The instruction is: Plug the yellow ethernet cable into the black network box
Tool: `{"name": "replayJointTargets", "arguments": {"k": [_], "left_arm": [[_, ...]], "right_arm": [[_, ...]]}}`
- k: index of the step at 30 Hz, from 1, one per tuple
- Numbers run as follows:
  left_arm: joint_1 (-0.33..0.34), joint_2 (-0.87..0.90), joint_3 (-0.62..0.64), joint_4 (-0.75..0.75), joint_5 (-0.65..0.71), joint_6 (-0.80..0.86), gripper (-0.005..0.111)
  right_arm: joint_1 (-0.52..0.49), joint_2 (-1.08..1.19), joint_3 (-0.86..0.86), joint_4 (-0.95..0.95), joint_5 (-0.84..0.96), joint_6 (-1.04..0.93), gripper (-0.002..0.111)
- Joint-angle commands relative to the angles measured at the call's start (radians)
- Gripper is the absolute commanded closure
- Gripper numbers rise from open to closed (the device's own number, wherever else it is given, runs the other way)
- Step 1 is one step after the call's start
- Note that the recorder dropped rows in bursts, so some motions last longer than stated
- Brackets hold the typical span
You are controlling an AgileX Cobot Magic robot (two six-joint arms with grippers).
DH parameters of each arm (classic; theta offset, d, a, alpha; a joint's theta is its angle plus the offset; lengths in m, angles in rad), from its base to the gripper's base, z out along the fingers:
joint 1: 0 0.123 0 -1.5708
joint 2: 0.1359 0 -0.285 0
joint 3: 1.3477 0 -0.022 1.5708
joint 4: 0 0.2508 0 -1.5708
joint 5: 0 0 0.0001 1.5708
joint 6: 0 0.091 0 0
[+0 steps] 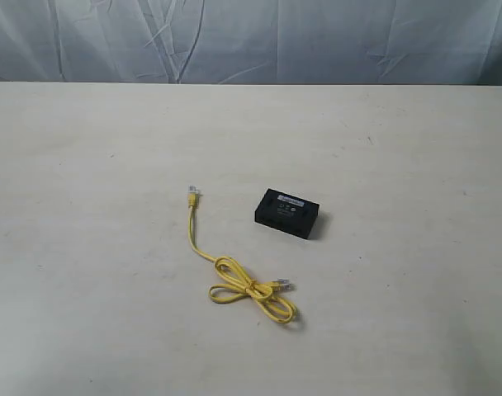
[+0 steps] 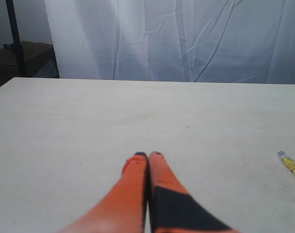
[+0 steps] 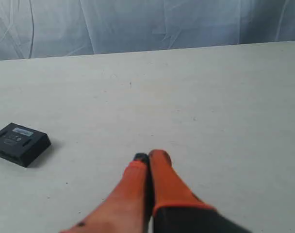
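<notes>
The yellow ethernet cable (image 1: 234, 276) lies on the table (image 1: 86, 165) in the exterior view, one clear plug pointing away at the far end and a bow-like loop near the front. To its right sits the black network box (image 1: 288, 213), flat, with a pale label on top. Neither gripper shows in the exterior view. My left gripper (image 2: 148, 156) is shut with nothing in it, above bare table; one cable plug (image 2: 286, 159) lies off to its side. My right gripper (image 3: 150, 157) is shut and holds nothing; the network box (image 3: 20, 143) lies apart from it.
A creased pale cloth (image 1: 251, 37) hangs behind the table's far edge. A dark stand and a brown box (image 2: 21, 58) are beyond the table corner in the left wrist view.
</notes>
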Motion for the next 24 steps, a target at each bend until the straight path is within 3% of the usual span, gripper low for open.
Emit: {"name": "replayJointTargets", "arguments": {"k": [1, 6, 14, 18, 21, 22, 24], "left_arm": [[0.002, -0.004, 0.004, -0.007, -0.013, -0.001, 0.107], [0.002, -0.004, 0.004, -0.007, -0.013, -0.001, 0.107], [0.002, -0.004, 0.004, -0.007, -0.013, -0.001, 0.107], [0.002, -0.004, 0.004, -0.007, -0.013, -0.001, 0.107], [0.002, -0.004, 0.004, -0.007, -0.013, -0.001, 0.107], [0.002, -0.004, 0.004, -0.007, -0.013, -0.001, 0.107], [0.002, -0.004, 0.004, -0.007, -0.013, -0.001, 0.107]], "right_arm": [[-0.004, -0.006, 0.002, 0.019, -0.154, 0.000, 0.107], [-0.004, -0.006, 0.002, 0.017, -0.419, 0.000, 0.107], [-0.004, -0.006, 0.002, 0.021, -0.678, 0.000, 0.107], [-0.004, 0.112, -0.150, 0.088, -0.269, 0.000, 0.109], [-0.004, 0.456, -0.445, 0.119, 0.135, 0.000, 0.109], [-0.004, 0.585, -0.530, 0.133, 0.216, -0.008, 0.109], [-0.004, 0.777, -0.613, 0.092, 0.215, -0.008, 0.109]]}}
